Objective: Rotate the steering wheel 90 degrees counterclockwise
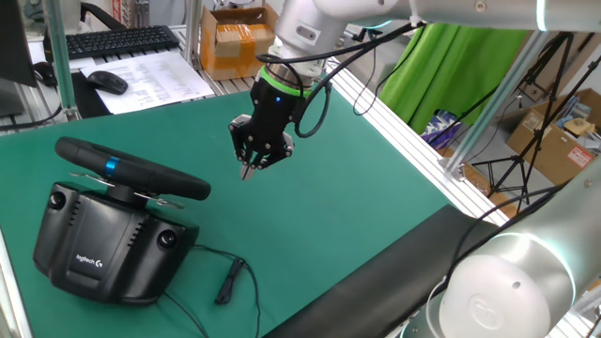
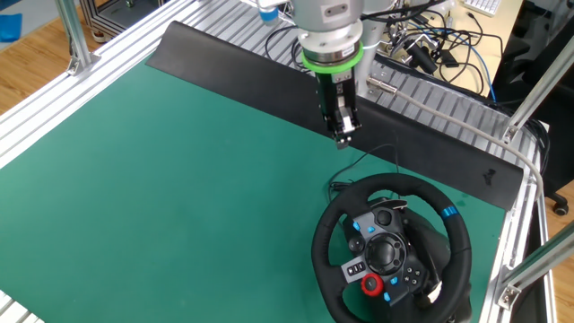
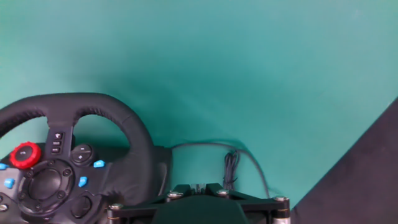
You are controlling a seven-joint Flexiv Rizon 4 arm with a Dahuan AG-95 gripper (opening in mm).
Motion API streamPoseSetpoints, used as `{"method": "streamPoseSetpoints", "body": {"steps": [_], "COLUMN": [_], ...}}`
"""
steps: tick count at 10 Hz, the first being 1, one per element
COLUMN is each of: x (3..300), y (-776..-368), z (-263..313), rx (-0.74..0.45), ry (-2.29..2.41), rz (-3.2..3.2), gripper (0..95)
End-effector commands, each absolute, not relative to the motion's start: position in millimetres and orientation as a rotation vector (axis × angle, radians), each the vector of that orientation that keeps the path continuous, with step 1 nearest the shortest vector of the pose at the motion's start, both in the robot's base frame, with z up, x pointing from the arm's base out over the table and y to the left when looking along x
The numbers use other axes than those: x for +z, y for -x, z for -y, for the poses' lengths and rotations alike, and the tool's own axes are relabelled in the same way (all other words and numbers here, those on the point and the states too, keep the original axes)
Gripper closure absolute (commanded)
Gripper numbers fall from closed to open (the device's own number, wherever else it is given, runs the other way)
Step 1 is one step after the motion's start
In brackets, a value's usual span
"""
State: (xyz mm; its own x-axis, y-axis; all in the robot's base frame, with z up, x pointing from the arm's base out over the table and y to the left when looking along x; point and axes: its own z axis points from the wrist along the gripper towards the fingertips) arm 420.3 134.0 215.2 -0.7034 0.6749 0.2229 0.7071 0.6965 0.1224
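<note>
one gap governs the approach: the gripper (image 2: 343, 135) hangs in the air, apart from the steering wheel (image 2: 392, 248) and holding nothing; its fingers look nearly together. the wheel sits on its base (image 1: 103, 246) on the green mat (image 1: 310, 216), blue stripe (image 2: 449, 213) on its rim.

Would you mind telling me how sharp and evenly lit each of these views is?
One fixed view: steering wheel sharp, a blurred arm segment fills the near corner. The other fixed view: evenly lit, crisp, gripper casting little shadow. Hand view: soft focus, with a diffuse shadow on the green mat.
</note>
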Motion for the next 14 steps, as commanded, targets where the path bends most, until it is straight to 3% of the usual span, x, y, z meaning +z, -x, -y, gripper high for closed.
{"method": "streamPoseSetpoints", "body": {"steps": [1,2,3,4,5,6,7,9,14], "x": [215.0,215.0,215.0,215.0,215.0,215.0,215.0,215.0,215.5], "y": [-420.0,-420.0,-420.0,-420.0,-420.0,-420.0,-420.0,-420.0,-419.9], "z": [-133.8,-133.8,-133.8,-133.8,-133.8,-133.8,-133.8,-133.8,-135.5], "rx": [-0.157,-0.167,-0.164,-0.159,-0.149,-0.114,-0.055,-0.048,-0.038], "ry": [0.957,0.866,0.82,0.759,0.723,0.667,0.638,0.677,0.817], "rz": [2.921,2.971,2.989,3.009,3.022,3.066,3.09,3.082,3.002], "gripper": [95.0,76.0,76.0,57.0,57.0,38.0,38.0,0.0,0.0]}}
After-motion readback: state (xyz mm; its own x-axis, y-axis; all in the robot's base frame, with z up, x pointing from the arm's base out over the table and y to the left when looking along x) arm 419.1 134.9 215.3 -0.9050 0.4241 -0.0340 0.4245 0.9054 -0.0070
